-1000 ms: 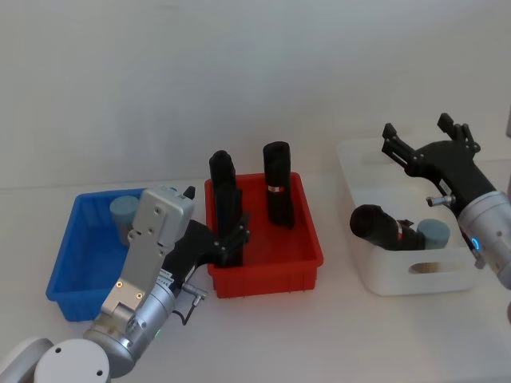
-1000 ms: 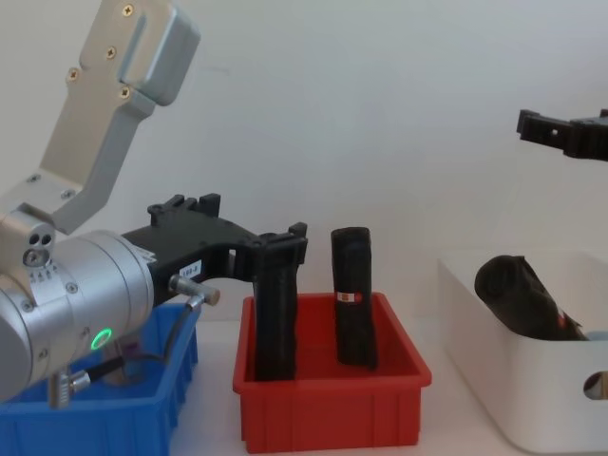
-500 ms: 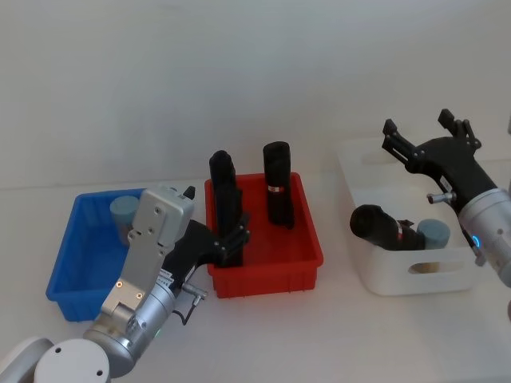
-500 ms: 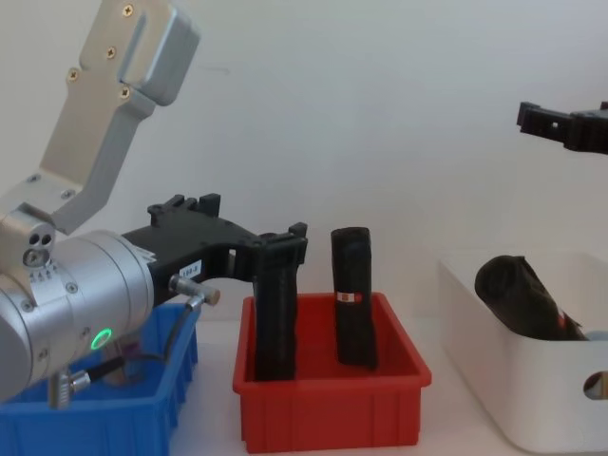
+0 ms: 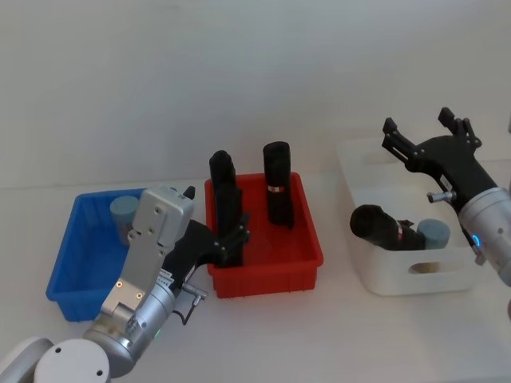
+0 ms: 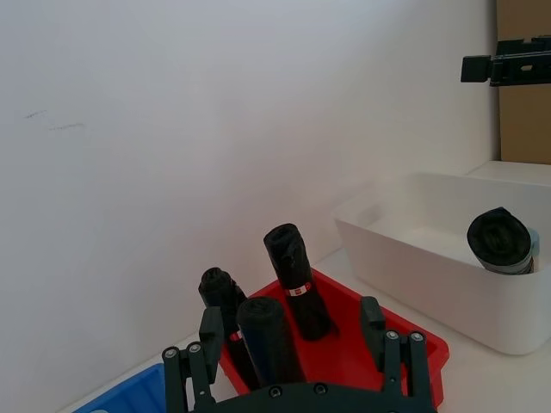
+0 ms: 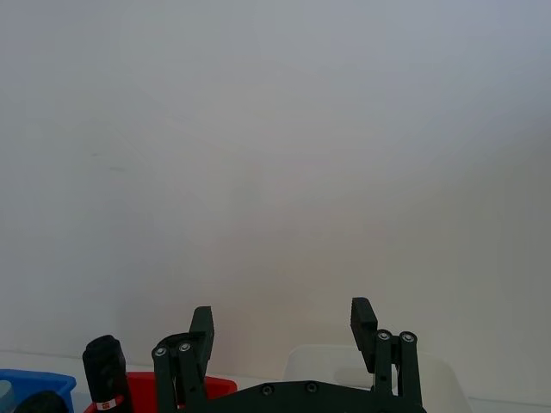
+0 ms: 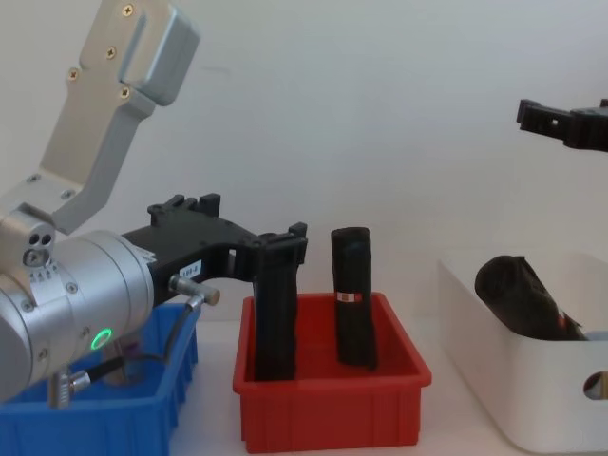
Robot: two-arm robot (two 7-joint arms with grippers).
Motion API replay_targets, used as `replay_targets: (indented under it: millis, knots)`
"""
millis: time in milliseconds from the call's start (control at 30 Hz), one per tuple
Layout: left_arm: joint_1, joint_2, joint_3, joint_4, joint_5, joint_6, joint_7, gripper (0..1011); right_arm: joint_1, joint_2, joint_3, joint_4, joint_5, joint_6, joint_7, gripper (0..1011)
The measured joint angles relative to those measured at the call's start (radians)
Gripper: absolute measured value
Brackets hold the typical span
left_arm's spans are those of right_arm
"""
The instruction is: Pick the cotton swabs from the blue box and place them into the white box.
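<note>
Right hand raised over the white tub, empty

The right hand [image 5: 425,137], fingers spread, hangs above the large white plastic box [image 5: 361,267], where one pale-blue-lidded cotton swab tub [image 5: 435,234] lies. Another tub [image 5: 124,211] waits in the ribbed bright blue box [image 5: 65,283]; the left hand [image 5: 214,231], also spread, sits beside it, likely placed to fetch it.

A red bin [image 5: 267,259] sits on the white desk [image 5: 319,335] near its back edge, about midway along it. Three tall black rolls stand upright inside: one [image 5: 278,194] toward the bin's back wall, wearing a narrow white and red band, and two [image 5: 224,203] at the bin's left side. A fourth black roll [image 5: 382,228] lies tilted on its side farther right. A plain white wall [image 5: 239,72] rises behind the desk.
</note>
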Motion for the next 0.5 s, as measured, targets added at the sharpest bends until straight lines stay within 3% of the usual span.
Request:
replay_targets:
  millis: [500]
  knots:
    - [0.000,0.000,0.000,0.000,0.000,0.000,0.000,1000,0.000,0.000,0.000,0.000,-0.001,-0.001,0.000,1001]
